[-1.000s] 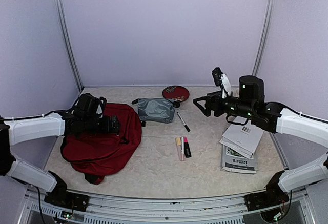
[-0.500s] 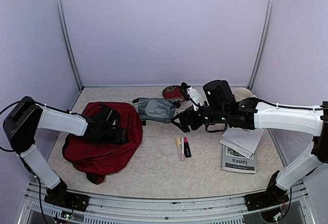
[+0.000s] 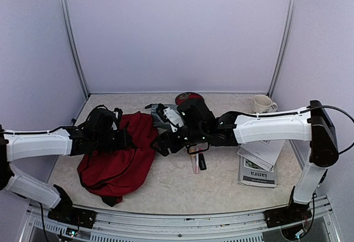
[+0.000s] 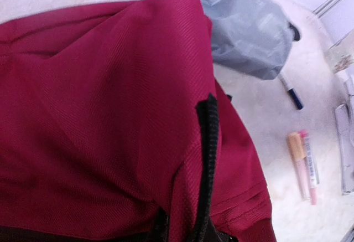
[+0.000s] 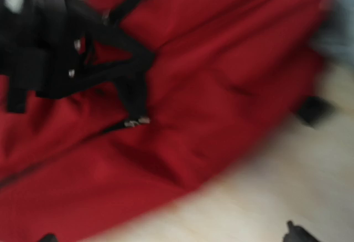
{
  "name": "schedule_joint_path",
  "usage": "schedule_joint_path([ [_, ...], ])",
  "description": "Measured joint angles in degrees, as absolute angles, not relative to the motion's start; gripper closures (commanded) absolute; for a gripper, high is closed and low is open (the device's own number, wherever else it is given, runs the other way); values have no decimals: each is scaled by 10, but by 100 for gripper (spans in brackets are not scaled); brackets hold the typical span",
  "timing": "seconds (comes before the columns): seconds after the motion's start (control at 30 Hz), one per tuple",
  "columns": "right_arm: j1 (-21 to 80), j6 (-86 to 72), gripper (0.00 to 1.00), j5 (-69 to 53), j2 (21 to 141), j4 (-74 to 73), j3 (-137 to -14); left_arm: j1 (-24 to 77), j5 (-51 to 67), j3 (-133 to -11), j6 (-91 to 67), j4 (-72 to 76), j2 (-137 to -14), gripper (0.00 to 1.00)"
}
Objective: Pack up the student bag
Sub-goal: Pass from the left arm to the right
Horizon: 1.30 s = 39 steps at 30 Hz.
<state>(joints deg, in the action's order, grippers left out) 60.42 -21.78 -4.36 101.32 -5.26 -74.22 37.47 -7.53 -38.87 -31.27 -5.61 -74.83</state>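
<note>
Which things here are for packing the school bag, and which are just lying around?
For the job (the last four are likely what gets packed):
red backpack
grey zip pouch
pen
highlighters
paper stack

Probably just lying about:
mug
red round dish

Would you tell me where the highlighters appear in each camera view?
Top external: highlighters at centre, right of the student bag.
Left wrist: lower right, beyond the bag.
Right wrist: not in it.
Shared landmark: the student bag, in all three.
</note>
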Motion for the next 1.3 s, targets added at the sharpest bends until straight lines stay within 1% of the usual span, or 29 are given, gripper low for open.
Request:
schedule_joint_path([
  [0.17,618,-261,0,-63,1091,-46,-811,413,-107,-389,-343,-60,-653,100],
  [0.43,616,-307,0,-122,1117,12,-833,490,-215,-390,-358,-60,-575,100],
  [0.47,616,-310,2,-131,1118,21,-833,498,-226,-390,-359,-59,-569,100],
  [0.53,616,-314,13,-149,1119,39,-833,516,-249,-388,-360,-52,-556,100],
  [0.6,616,-320,31,-170,1119,50,-833,534,-269,-384,-361,-41,-543,100],
  [0.73,616,-328,56,-210,1119,67,-832,577,-315,-379,-355,-17,-517,100],
  [0.77,616,-330,64,-218,1119,71,-831,587,-327,-379,-351,-11,-511,100],
  [0.8,616,-325,73,-223,1119,73,-831,593,-335,-379,-345,-5,-507,100],
  [0.83,616,-324,87,-228,1118,75,-829,597,-340,-378,-342,-1,-503,100],
  [0.87,616,-322,99,-231,1116,77,-826,600,-345,-375,-339,5,-498,100],
  [0.9,616,-316,100,-234,1114,76,-823,602,-350,-369,-336,13,-490,100],
  [1.03,610,-303,100,-236,1091,62,-802,608,-360,-339,-328,38,-455,100],
  [1.2,587,-284,100,-227,1029,42,-760,624,-364,-306,-325,56,-418,100],
  [1.23,581,-281,98,-226,1017,39,-754,630,-367,-300,-324,60,-412,100],
  [1.3,575,-270,86,-218,996,29,-749,641,-377,-288,-321,66,-402,100],
])
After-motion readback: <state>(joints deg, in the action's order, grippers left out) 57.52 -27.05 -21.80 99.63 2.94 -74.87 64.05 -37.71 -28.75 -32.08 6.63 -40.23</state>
